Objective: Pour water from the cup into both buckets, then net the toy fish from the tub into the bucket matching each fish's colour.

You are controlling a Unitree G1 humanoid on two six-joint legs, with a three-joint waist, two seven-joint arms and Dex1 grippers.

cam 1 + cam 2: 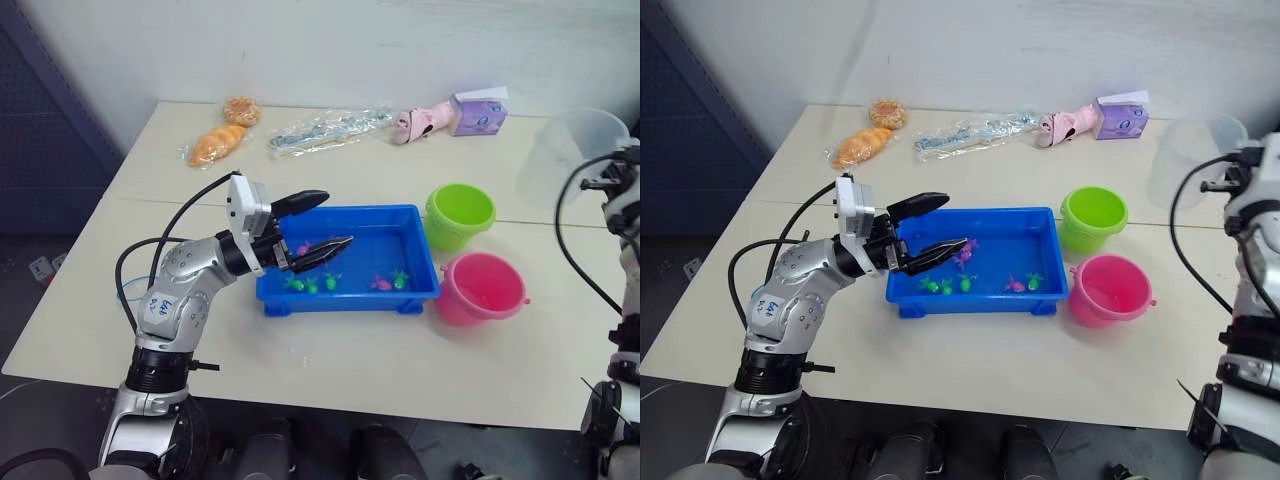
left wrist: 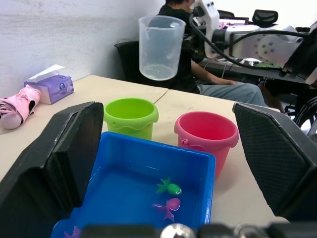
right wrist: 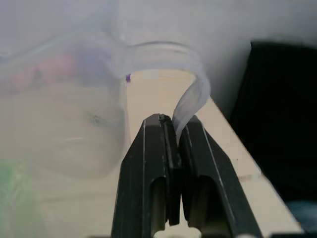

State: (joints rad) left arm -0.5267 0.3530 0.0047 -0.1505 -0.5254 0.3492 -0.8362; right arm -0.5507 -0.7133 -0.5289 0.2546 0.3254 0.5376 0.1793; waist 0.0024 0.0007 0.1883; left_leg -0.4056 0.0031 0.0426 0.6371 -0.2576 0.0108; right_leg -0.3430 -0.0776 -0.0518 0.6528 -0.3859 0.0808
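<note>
We see the left hand (image 1: 312,226) spread wide over the left end of the tub (image 1: 415,272), one finger above the back rim and the other over the water. The tub sits mid-surface (image 1: 330,360) with bare room in front of it and to its left. Small green and pink fish (image 1: 331,282) lie along its front wall; we cannot make out an exact count, and one pink fish is partly hidden by the lower finger.

The green bucket (image 1: 460,215) stands just beside the tub's far right corner, and the pink bucket (image 1: 482,289) just beside its near right corner; the two buckets nearly touch.

The right hand (image 3: 176,130) is pinched tight on the cup's handle, holding the cup (image 1: 572,155) in the air above the surface's right side, well apart from the buckets. The right arm is cut off at the picture edge.

Along the far edge lie bagged bread (image 1: 218,143), a clear packet (image 1: 330,128), a pink umbrella (image 1: 425,121) and a tissue box (image 1: 478,114).
</note>
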